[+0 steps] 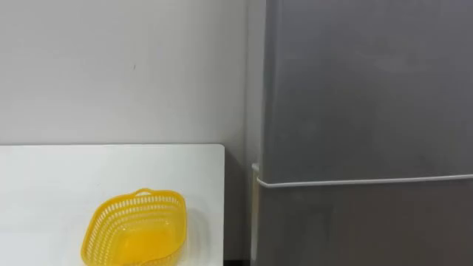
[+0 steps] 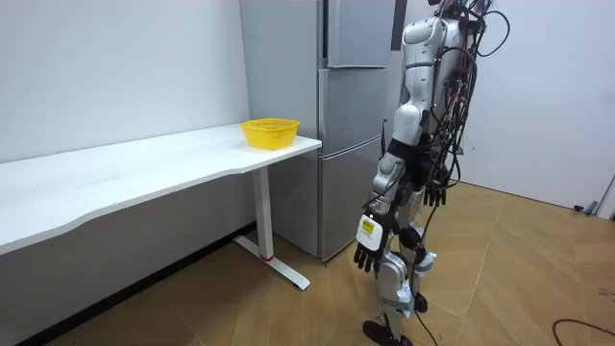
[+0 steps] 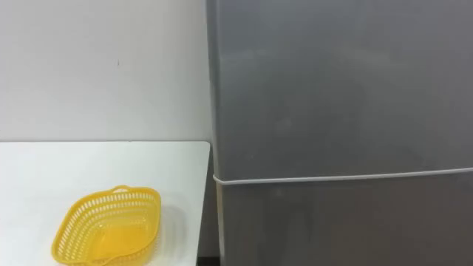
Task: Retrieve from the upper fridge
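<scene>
Standing upright on the wood floor (image 2: 519, 269), square to the front of a tall grey fridge (image 2: 288, 96), close to it. Both arms hanging straight down at the sides.

Seen in the room view, nearer the camera: left hand (image 2: 365, 256) low by the thigh, fingers slack and pointing down, holding nothing. Farther back, at hip height: right hand (image 2: 434, 195), apparently just as loose and empty, though small and set against dark cables.

Looking ahead from the head camera at the upper door (image 1: 362, 89), fully shut, plain grey, taking up the right side. Below it the lower door (image 1: 369, 225), also shut, with a thin pale seam (image 1: 369, 179) running across between the two. Nothing of the inside on show, so cannot tell what sits in the upper part.

To the left of the fridge, a long white table (image 1: 66, 174) against a pale wall (image 1: 111, 66), its end just beside the fridge with a narrow dark gap between. On that end, near the front corner, a yellow plastic basket (image 1: 137, 198) with an open-weave wall, upright, well apart from both hands. Neither hand touching the fridge, the table or the basket.
</scene>
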Motion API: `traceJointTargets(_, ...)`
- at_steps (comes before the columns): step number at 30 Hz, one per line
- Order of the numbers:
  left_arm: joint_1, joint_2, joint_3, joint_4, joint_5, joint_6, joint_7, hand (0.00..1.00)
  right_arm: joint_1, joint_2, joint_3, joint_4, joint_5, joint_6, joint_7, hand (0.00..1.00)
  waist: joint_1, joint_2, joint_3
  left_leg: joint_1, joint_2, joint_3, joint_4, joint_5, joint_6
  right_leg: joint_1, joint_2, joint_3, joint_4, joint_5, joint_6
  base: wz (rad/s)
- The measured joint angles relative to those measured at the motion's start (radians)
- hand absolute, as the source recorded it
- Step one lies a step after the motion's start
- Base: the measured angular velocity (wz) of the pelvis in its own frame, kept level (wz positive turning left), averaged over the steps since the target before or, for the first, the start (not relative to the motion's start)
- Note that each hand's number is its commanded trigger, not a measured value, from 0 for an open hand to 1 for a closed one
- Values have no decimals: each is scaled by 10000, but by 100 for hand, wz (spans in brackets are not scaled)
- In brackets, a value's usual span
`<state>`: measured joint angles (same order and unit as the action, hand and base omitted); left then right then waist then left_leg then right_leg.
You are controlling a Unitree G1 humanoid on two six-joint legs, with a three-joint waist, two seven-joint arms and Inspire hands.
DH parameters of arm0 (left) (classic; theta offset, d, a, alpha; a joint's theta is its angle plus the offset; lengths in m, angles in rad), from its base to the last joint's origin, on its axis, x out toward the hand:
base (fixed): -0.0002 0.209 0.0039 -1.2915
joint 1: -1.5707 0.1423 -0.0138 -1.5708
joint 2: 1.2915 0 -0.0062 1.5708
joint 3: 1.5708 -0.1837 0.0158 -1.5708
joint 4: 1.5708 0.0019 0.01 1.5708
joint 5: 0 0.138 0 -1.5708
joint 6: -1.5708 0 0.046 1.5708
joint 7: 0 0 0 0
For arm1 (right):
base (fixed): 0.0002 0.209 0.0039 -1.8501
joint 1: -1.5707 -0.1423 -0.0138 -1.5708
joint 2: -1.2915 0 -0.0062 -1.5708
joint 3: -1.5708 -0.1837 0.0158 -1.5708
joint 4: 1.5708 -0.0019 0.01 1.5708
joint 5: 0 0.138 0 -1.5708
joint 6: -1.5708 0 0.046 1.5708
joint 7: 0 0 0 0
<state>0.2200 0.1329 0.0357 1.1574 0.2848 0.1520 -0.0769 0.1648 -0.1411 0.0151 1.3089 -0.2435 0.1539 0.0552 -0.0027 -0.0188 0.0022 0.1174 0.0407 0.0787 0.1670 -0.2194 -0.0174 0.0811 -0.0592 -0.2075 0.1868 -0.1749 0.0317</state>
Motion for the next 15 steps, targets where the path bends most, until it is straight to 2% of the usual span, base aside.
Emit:
traceJointTargets(11,97,3,-19,-56,-102,57,88,0,133,4,9,-282,10,20,-22,0,-197,-21,-11,121,-15,32,9,-35,8,54,27,202,1,-50,28,-1)
traceJointTargets(15,82,6,-2,-75,-154,153,89,0,131,13,1,-279,5,199,-18,0,-195,-60,-30,149,-17,15,13,-38,2,41,36,279,10,-108,17,0)
